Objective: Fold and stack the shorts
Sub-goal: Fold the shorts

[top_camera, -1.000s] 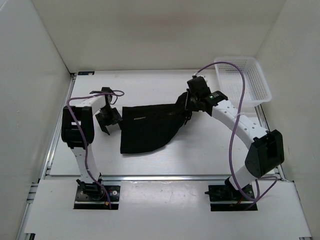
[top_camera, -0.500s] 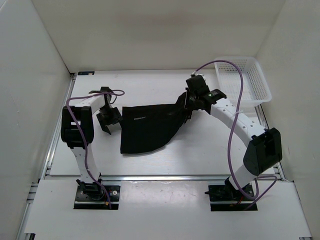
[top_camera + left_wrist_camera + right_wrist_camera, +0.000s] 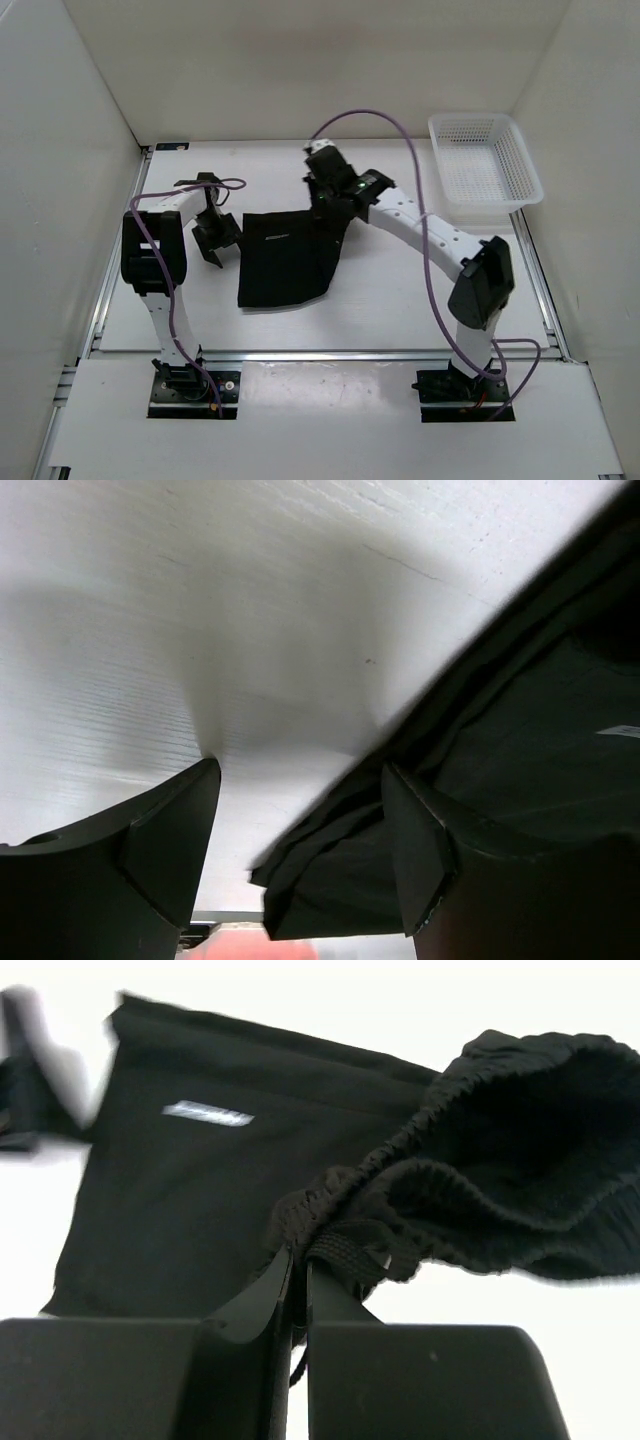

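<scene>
I see shorts (image 3: 285,262) mid-tabletop (image 3: 400,290); my left pincer (image 3: 222,248) just beside their left edge, right pincer (image 3: 325,205) at far right corner; basket (image 3: 485,160) far right.

Left arm (image 3: 172,315): lower link rises from base toward 11 o'clock, elbow folded, forearm turned toward 2 o'clock, wrist pitched down. Left gripper (image 3: 217,243): jaws spread wide. Right arm (image 3: 420,225): elbow above base, forearm stretched long toward 10 o'clock. Right gripper (image 3: 328,203): jaws pinched together on shorts (image 3: 285,262) waistband.

The shorts (image 3: 180,1220) carry a small pale lettering strip (image 3: 208,1114), too blurred to read.
</scene>
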Available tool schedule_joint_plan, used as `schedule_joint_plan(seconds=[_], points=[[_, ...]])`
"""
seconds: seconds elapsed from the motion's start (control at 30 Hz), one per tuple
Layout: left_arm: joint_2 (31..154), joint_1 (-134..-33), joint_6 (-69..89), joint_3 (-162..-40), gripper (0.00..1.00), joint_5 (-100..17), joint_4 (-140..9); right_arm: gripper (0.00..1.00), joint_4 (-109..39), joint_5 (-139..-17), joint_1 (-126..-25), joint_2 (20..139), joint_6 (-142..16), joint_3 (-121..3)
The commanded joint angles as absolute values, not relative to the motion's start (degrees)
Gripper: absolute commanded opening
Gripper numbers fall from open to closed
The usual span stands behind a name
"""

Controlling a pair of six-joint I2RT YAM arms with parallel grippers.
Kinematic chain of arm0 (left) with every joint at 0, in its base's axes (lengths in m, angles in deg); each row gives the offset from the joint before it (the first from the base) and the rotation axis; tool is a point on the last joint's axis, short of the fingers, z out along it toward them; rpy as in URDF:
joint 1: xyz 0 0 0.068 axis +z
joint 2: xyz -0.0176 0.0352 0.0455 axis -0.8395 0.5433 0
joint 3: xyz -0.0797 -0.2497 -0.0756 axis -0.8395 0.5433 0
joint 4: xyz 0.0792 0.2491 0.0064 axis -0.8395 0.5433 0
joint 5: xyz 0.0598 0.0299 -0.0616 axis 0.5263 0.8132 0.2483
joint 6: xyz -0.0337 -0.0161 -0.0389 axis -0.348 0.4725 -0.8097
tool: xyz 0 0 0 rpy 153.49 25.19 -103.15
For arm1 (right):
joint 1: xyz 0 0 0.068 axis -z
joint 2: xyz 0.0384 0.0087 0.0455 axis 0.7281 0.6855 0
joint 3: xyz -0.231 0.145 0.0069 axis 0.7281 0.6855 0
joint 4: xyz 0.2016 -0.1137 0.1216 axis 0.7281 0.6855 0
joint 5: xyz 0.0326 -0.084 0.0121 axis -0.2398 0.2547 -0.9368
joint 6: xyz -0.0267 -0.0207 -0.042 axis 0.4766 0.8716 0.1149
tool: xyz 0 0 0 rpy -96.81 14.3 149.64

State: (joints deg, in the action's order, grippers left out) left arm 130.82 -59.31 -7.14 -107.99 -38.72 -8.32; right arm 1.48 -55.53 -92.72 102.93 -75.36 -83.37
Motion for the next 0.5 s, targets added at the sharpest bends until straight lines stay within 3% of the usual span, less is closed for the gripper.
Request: schedule_joint_plan(seconds=[0.0, 0.47], points=[[132.0, -59.0, -6.7, -108.4, 0.76, -40.1, -11.6, 0.00, 4.7, -53.1, -100.1, 108.0, -69.0, -91.5], [132.0, -57.9, -6.7, -106.2, 0.75, -40.1, -12.2, 0.00, 7.8, -53.1, -109.5, 120.5, -67.8, -104.6]])
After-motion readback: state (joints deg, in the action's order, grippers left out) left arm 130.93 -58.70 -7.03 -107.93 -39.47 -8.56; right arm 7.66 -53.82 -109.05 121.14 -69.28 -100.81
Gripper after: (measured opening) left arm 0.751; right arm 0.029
